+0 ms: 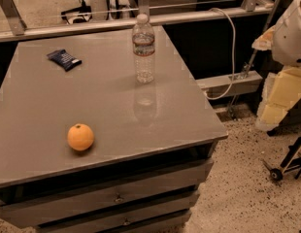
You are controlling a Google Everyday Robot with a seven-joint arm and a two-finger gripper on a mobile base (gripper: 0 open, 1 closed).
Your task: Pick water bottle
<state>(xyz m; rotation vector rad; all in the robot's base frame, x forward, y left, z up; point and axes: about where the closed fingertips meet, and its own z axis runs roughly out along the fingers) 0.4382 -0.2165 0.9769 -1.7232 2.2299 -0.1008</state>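
Note:
The water bottle [143, 50] stands upright near the far edge of the grey table [107, 106]. It is clear and ribbed, with a white cap and a thin label band. An orange [80, 137] lies near the table's front left, well apart from the bottle. My gripper is in view. Its white hand and yellowish fingers show at the right edge of the picture, off to the right of the table and away from the bottle.
A dark blue snack packet [64, 59] lies at the table's far left. A metal rail [116, 23] runs just behind the table. A white cable [231, 57] and a black wheeled frame [286, 166] are on the floor at the right. Drawers [116, 198] sit under the tabletop.

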